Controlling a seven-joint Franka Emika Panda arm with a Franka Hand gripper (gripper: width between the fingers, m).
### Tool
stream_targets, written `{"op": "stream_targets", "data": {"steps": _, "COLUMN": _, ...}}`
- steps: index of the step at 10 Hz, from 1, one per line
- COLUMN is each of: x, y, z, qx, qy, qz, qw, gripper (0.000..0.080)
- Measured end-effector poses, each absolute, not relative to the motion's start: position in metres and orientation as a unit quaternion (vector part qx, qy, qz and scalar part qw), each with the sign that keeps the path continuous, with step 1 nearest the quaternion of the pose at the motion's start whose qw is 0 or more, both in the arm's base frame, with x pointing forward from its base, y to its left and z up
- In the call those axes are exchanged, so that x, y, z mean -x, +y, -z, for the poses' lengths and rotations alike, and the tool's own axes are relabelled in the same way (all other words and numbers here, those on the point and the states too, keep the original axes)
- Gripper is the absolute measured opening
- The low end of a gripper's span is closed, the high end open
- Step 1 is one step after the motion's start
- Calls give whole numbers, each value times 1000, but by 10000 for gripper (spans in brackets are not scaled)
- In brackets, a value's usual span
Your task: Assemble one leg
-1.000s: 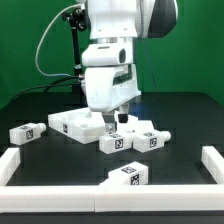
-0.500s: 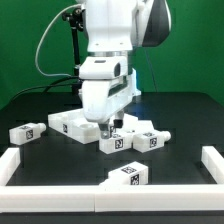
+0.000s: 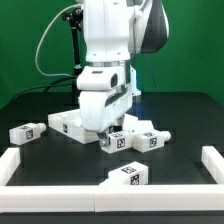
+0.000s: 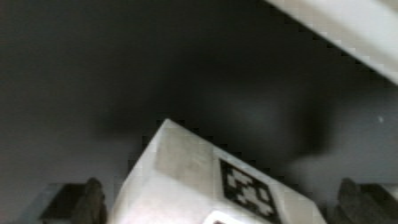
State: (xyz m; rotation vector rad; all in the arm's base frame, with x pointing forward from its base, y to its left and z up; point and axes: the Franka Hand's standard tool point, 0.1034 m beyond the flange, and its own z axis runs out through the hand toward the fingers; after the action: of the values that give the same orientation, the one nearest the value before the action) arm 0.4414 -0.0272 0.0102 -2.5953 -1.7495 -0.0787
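Several white tagged legs lie on the black table. One leg lies just in front of the large flat white panel. My gripper is right over this leg, low down. In the wrist view the leg sits between my two fingers, with its tag facing the camera. One fingertip and the other stand on either side of it with dark gaps. The gripper is open and holds nothing.
Other legs lie beside the first one, at the exterior view's left and at the front. A low white rim borders the table at the front and both sides.
The arm has come down over the leg in front of the panel. The fingers are now low around it. The parts on the table have not moved.
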Motion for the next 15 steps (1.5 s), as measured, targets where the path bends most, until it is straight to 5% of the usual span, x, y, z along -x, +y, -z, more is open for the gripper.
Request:
{"op": "stream_targets", "data": {"steps": 3, "x": -442, "y": -29, "z": -7, "qx": 830, "qy": -557, "qz": 29, "qw": 3, "gripper": 650}}
{"op": "stream_targets", "data": {"steps": 5, "x": -442, "y": -29, "z": -7, "qx": 830, "qy": -557, "qz": 29, "qw": 3, "gripper": 417}}
{"op": "stream_targets", "data": {"steps": 6, "x": -442, "y": -29, "z": -7, "qx": 830, "qy": -557, "qz": 29, "qw": 3, "gripper": 417}}
{"op": "stream_targets", "data": {"steps": 7, "x": -442, "y": -29, "z": -7, "qx": 830, "qy": -557, "qz": 29, "qw": 3, "gripper": 327}}
{"op": "stream_targets", "data": {"steps": 10, "x": -442, "y": -35, "z": -8, "qx": 830, "qy": -557, "qz": 28, "qw": 1, "gripper": 327}}
{"op": "stream_targets", "data": {"steps": 15, "x": -479, "y": -137, "z": -35, "qx": 734, "qy": -678, "qz": -8, "qw": 14, "gripper": 328}}
